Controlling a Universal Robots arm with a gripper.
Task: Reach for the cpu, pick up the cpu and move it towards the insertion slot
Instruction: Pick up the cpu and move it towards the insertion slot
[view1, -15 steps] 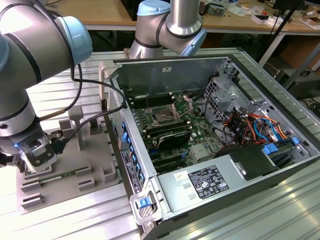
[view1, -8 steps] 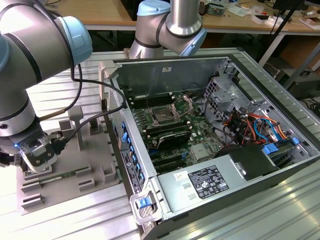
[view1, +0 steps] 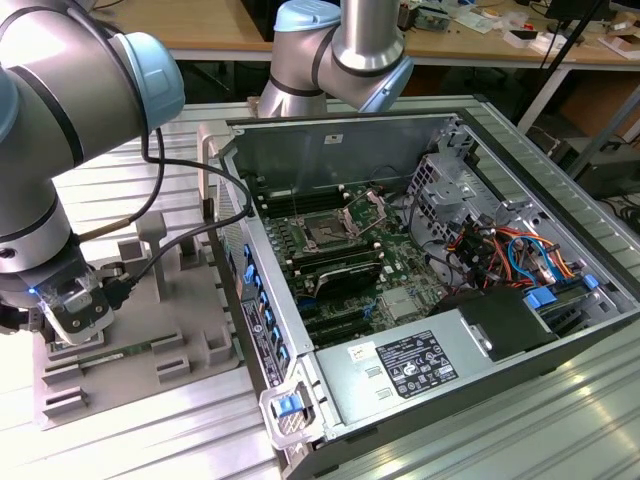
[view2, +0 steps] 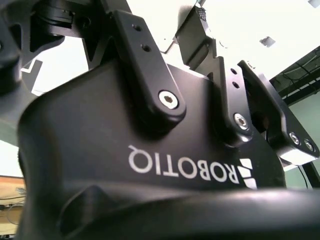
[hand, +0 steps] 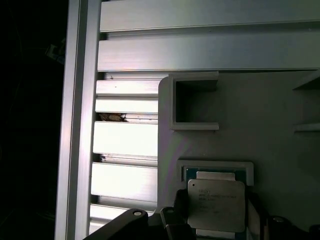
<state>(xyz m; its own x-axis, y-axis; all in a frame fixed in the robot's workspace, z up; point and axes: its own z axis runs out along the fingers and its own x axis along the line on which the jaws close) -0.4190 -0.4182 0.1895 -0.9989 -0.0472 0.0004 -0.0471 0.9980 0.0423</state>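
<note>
In the first wrist view the cpu (hand: 216, 202), a flat square chip with a silvery top and a thin green rim, lies in a square recess of the grey plastic tray (hand: 260, 115). My gripper (hand: 216, 222) straddles it, one dark finger (hand: 179, 216) against each side edge, so it is shut on the chip, which sits level in its recess. In the exterior view the gripper (view1: 72, 318) hangs low over the tray (view1: 150, 345) at that view's left. The insertion slot (view1: 326, 232), a dark square socket with its shiny bracket raised, lies on the motherboard inside the open computer case.
Ribbed aluminium table profiles (hand: 127, 137) run beside the tray. An upright post (view1: 155, 245) and low blocks rise from the tray. The case's raised side wall (view1: 250, 290), power supply (view1: 415, 365), drive cage (view1: 440, 190) and coloured cables (view1: 510, 255) surround the motherboard.
</note>
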